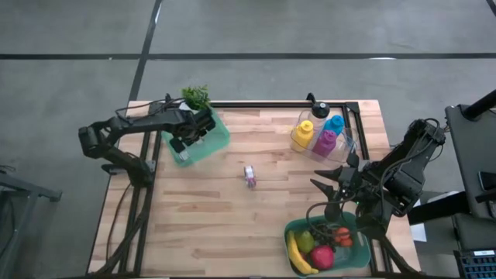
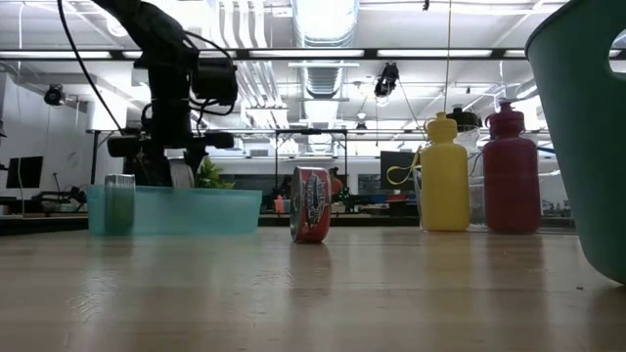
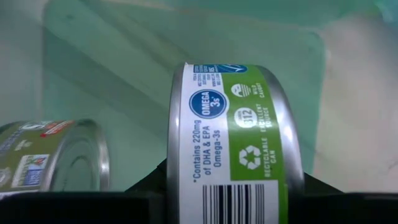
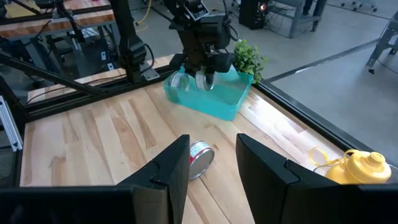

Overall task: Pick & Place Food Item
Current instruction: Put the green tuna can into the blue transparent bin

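My left gripper (image 1: 191, 136) is shut on a tuna can with a green and white label (image 3: 236, 155). It holds the can over the teal bin (image 1: 208, 144) at the table's far left, about level with the bin's rim (image 2: 176, 192). A second can (image 3: 56, 163) lies on its side on the bin's floor. A red can (image 1: 249, 176) stands on its edge at mid-table. My right gripper (image 1: 335, 191) waits open near the right edge, above the green basket of fruit (image 1: 297, 229), with nothing between its fingers (image 4: 174, 163). My left gripper pinches the can between its two fingers, one on each flat end (image 3: 176, 171). The fingers come from above, pointing steeply down. The can hangs on edge below them with its labelled round wall facing the wrist camera, clear of the bin's floor and of the other can.
A small green plant (image 1: 196, 96) stands at the bin's far corner. Yellow, blue and magenta bottles (image 1: 318, 133) stand at the far right. The basket holds a banana, an apple and other fruit. Bare wood lies around the red can.
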`<move>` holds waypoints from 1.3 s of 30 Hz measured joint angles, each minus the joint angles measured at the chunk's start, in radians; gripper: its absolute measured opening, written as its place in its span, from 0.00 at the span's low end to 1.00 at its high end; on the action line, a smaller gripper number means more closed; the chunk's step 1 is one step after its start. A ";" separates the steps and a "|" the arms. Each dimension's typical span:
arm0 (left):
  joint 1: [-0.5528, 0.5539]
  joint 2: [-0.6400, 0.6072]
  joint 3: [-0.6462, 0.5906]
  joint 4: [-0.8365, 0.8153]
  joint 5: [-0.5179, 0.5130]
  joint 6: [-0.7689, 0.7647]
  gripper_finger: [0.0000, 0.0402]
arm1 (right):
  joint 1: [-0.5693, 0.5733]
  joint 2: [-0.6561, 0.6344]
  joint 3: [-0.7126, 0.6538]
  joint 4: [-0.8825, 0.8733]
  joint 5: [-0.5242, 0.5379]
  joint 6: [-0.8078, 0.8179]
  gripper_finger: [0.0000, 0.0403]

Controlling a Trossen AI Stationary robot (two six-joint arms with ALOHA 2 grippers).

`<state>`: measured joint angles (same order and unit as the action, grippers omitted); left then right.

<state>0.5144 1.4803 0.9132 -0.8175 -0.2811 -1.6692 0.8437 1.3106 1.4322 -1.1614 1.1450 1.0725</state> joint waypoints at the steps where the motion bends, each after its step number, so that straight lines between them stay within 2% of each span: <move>1: 0.000 0.000 -0.005 -0.001 0.004 -0.009 0.31 | 0.000 0.000 0.000 0.000 0.000 0.000 0.31; 12: 0.000 0.000 -0.056 0.040 0.038 -0.015 0.31 | 0.000 0.000 0.000 0.000 0.000 0.000 0.31; 32: 0.000 0.005 -0.070 0.035 0.047 -0.002 0.31 | 0.000 0.000 0.000 0.000 0.000 0.000 0.31; 39: 0.000 0.050 -0.070 0.032 0.122 0.020 0.31 | 0.000 0.000 0.000 0.000 0.000 0.000 0.31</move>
<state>0.5144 1.5301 0.8431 -0.7856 -0.1592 -1.6491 0.8437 1.3107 1.4325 -1.1613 1.1450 1.0728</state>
